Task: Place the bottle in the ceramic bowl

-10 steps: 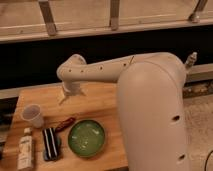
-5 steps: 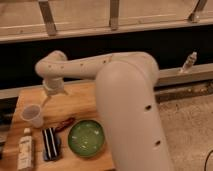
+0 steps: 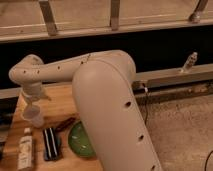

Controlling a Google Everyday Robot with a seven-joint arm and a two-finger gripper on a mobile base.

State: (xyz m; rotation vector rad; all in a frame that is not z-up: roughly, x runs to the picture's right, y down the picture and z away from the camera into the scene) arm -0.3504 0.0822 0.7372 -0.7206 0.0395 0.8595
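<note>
Behind the big arm (image 3: 111, 107), ceramic bowl (image 3: 79, 142) half hidden; tool (image 3: 33, 106) by white cup (image 3: 36, 120), grip unclear.

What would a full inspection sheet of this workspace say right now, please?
Surface: wooden table.
Job's things: bottle at the left front; green bowl partly behind the arm.
Clutter: white cup, black block, reddish item.
Grippers: gripper just above the cup, away from the bottle.
Cables: thin cable right of the arm.
Surroundings: ledge object; speckled floor.
</note>
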